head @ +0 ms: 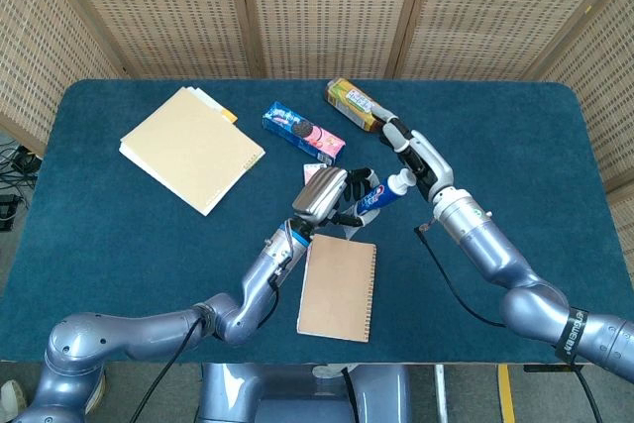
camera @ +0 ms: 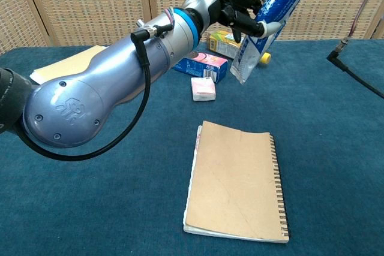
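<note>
- The left hand [head: 322, 195] is raised above the worktop [head: 119, 235] and grips a toothpaste tube [camera: 270, 13]; in the chest view its dark fingers [camera: 240, 4] wrap the tube's middle.
- The tube stands steeply tilted, its crimped tail hanging down below the left hand and its cap end rising up and away toward the right hand [head: 414, 156].
- The right hand meets the tube at the cap end; in the head view its fingers point past the tube, but I cannot tell whether they close around it or only touch it.
- Directly under the left hand lies a brown spiral notebook [camera: 237, 181], flat on the worktop, its wire binding on the side toward the right arm.
- Just beyond the left hand sit a small pink packet [camera: 203, 88] and a blue biscuit packet [head: 302, 132], close to each other.
- Beyond the right hand, near its fingertips, lies a bottle with a yellow label [head: 355, 104].
- Well off to the far side of the left arm lies a tan folder [head: 190, 149].
</note>
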Available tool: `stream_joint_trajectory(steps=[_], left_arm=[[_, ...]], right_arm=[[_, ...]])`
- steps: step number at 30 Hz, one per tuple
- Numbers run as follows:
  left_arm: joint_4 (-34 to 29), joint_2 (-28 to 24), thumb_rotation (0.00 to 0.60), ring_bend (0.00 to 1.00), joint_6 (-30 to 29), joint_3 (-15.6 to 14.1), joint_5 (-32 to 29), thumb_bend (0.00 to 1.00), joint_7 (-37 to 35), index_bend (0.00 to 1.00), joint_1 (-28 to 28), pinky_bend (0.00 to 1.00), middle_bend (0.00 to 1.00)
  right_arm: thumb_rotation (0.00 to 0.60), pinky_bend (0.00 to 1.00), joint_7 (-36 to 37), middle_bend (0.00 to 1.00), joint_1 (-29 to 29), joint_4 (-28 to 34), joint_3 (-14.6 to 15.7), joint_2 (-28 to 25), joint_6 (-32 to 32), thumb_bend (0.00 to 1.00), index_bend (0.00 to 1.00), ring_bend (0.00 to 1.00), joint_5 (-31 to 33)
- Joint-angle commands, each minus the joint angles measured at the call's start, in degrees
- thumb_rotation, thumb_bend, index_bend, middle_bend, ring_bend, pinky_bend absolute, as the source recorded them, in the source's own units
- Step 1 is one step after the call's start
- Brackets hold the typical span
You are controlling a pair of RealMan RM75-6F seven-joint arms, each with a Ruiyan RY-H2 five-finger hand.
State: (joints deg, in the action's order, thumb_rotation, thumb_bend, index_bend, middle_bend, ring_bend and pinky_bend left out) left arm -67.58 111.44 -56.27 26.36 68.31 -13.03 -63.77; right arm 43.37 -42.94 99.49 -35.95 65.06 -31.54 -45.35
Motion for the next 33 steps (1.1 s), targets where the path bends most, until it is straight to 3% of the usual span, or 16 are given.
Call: stream_joint_trajectory(steps=[1,6,19,24,26,33], left_arm=[[-0.5,-0.8,0.6,0.59,-0.1,-0.5,0.1,0.57,0.1,0.75,0.7,0.6,0.64],[-2.2,-3.7,0.6,0.59,-0.4,-2.5,1.4,0.57,0.7,0.75,2.8,0.6,0.64],[-3.4,-15.6,0.6,0.59,0.4,-14.6,9.2,0.57,10.4,0.75,8.6,0.6,0.64],[-2.7,-19.3,0.6,0.59,0.0,-20.1,12.5,0.57,14.2,0.75,11.6,0.6,0.64],[-1.9,-20.5,0.6,0.59,0.5,-23.6,14.1,0.57,16.4,0.75,13.1,0.6,0.64],[-0.7,-20.9,0.6,0.57,0.2,-26.5,15.8,0.53,19.8,0.7,15.5,0.57,0.59]], right_arm=[[0.0,0.0,-1.3,0.0,0.3,-0.6,0.3,-0.5,-1.4,0.0,0.0,0.0,-0.8],[0.0,0.0,-3.9,0.0,1.0,-0.8,1.0,-2.2,-3.6,0.0,0.0,0.0,-2.0],[0.0,0.0,-13.6,0.0,6.2,-4.2,8.0,-6.9,-9.5,0.0,0.0,0.0,-12.3],[0.0,0.0,-18.8,0.0,10.2,-7.5,13.8,-7.2,-15.5,0.0,0.0,0.0,-21.8],[0.0,0.0,-22.7,0.0,13.7,-10.3,18.6,-7.1,-20.6,0.0,0.0,0.0,-29.0],[0.0,0.0,-26.7,0.0,19.5,-19.3,25.8,-3.4,-32.5,0.0,0.0,0.0,-39.9]])
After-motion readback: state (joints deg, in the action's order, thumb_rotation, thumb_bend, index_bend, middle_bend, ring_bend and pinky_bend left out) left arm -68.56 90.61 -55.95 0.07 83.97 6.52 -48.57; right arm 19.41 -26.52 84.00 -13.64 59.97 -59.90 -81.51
